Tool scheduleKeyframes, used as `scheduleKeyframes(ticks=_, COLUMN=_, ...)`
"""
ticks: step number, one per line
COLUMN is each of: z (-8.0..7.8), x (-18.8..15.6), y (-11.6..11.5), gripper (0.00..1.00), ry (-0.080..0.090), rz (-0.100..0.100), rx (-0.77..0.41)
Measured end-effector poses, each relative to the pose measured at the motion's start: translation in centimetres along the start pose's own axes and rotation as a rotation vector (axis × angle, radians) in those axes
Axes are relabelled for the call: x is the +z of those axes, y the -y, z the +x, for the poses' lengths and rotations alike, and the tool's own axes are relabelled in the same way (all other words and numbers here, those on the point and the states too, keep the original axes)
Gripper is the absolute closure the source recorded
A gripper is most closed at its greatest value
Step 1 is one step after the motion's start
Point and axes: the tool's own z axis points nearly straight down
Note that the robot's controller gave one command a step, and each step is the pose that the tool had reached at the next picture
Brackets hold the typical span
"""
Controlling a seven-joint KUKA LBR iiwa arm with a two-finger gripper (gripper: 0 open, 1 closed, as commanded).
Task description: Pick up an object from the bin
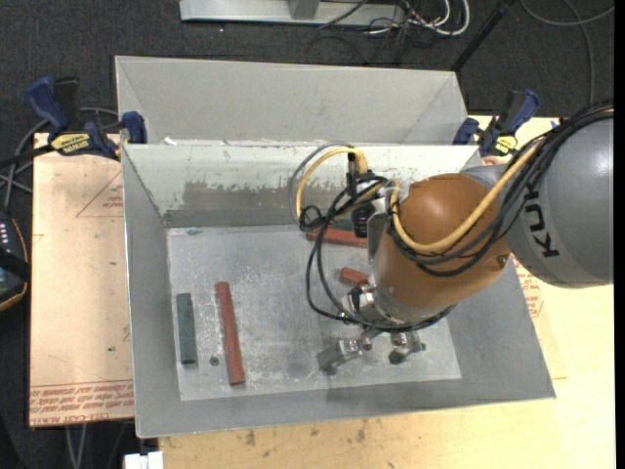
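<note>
Grey sheet metal forms the bin (146,262), whose sloping walls run down to a flat, scuffed floor. The arm (576,213) comes in from 3 o'clock. Its orange wrist cover (439,237) and looped cables (327,179) hang over the right half of the floor.

The tool (366,355) sits low at about 5 o'clock in the bin, close to the front edge of the floor. Its two metal fingers (334,362) are spread apart, one toward 9 o'clock and the other toward 3 o'clock of the wrist. Nothing can be seen between them, only bare grey floor.

The nearest thing is a small red block (354,277), at 12 o'clock from the tool near the middle of the bin. It lies flat, and its right end is hidden under the orange cover. It is near the fingers but not between them. Further toward 12 o'clock a longer red bar (332,234) lies by the foot of the back wall, crossed by cables and half covered by the wrist.

Well apart from the tool, at about 8 o'clock in the bin, two more bars lie flat and nearly parallel, with a gap between them. One is a long red-brown bar (230,332), tilted slightly off the bin's front-to-back line. To its left lies a shorter dark green bar (186,328). Neither touches the walls.
</note>
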Motion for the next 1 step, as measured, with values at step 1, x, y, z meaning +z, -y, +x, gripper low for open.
scheduleKeyframes(ticks=1, z=-2.79, x=-8.3, y=8.71, gripper=0.0, ry=0.004, rz=0.024, rx=-0.07)
